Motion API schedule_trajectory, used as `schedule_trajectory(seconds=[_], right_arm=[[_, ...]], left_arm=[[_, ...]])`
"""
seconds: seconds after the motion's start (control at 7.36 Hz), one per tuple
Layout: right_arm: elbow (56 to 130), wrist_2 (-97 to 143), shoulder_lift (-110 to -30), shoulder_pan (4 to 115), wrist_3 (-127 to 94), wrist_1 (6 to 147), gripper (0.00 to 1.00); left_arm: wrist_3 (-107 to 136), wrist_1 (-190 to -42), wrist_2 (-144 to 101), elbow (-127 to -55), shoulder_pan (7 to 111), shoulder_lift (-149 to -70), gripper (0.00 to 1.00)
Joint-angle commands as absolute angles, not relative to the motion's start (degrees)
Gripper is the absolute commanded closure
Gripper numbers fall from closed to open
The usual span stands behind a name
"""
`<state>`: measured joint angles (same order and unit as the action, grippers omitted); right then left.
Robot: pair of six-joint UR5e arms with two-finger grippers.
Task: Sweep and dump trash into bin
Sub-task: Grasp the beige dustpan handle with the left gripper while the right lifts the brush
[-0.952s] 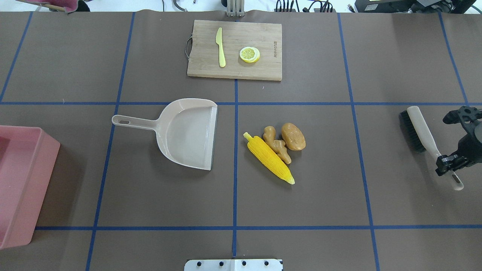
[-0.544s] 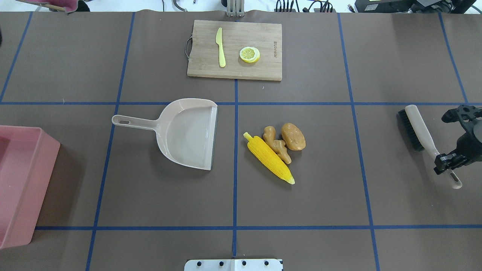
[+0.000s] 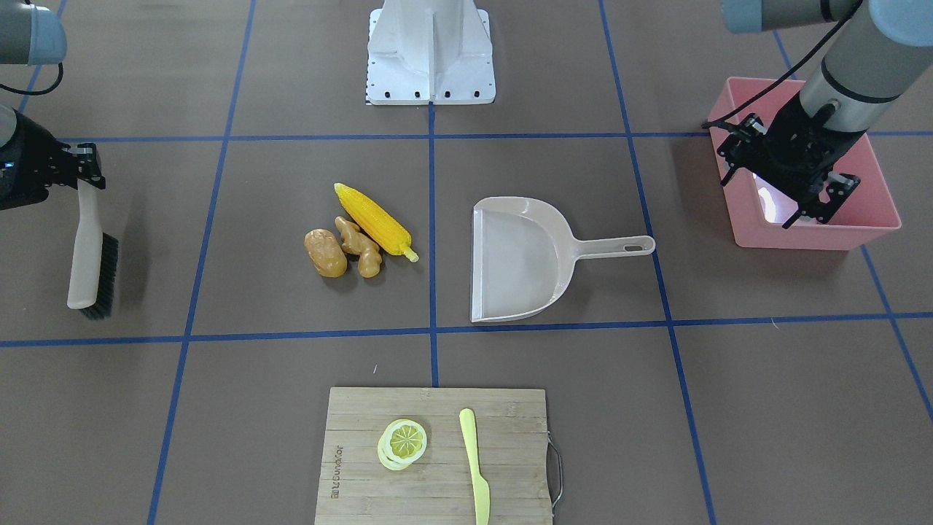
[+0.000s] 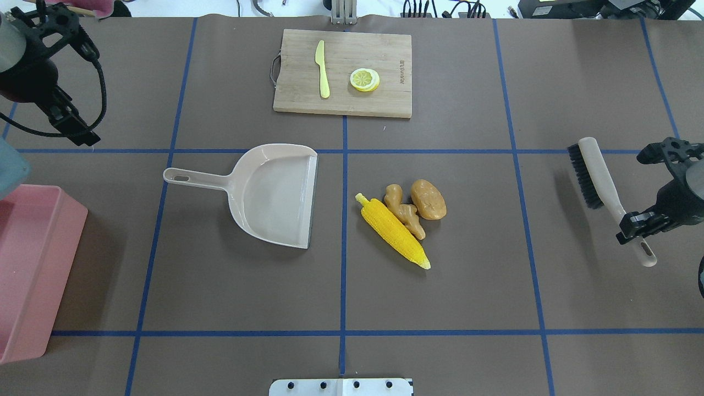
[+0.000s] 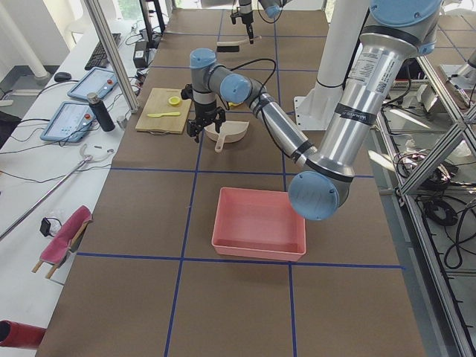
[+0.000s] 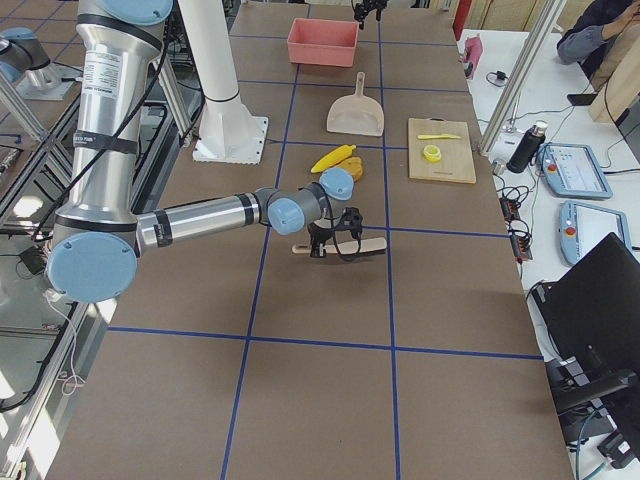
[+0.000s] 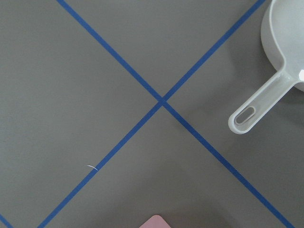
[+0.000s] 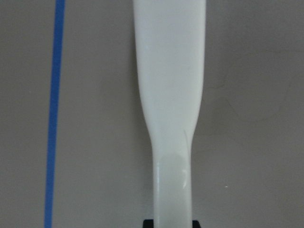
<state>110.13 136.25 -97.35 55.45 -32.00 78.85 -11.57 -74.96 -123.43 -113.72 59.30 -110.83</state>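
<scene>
The trash lies together right of the table's middle: a yellow corn cob, a tan ginger root and a brown potato. A beige dustpan rests to their left, its mouth toward them. The pink bin stands at the left edge. My right gripper is shut on the handle of a black-bristled brush, which hangs to the right of the trash. High up near the bin, my left gripper is open and holds nothing; its wrist view shows the dustpan handle.
A wooden cutting board at the far middle carries a pale yellow knife and a lemon slice. The robot's white base stands at the near middle edge. Blue tape lines cross the brown table cover.
My left arm has come into the overhead view at the upper left. The right gripper has carried the brush a little leftward and away from the robot.
</scene>
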Motion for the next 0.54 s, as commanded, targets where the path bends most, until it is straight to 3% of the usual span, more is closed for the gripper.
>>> schedule_trajectory(seconds=[0.0,0.41], right_arm=[[110.2,139.7,-92.9,53.7,-36.5,78.8,1.00],[109.9,139.7,-87.6,51.1,-42.3,78.9,1.00]], left_arm=[[-16.2,-81.2,-122.7,-112.4,50.8,-111.4,0.01],[-20.8,-83.6,-118.7,-111.5,44.0,-112.7,0.01]])
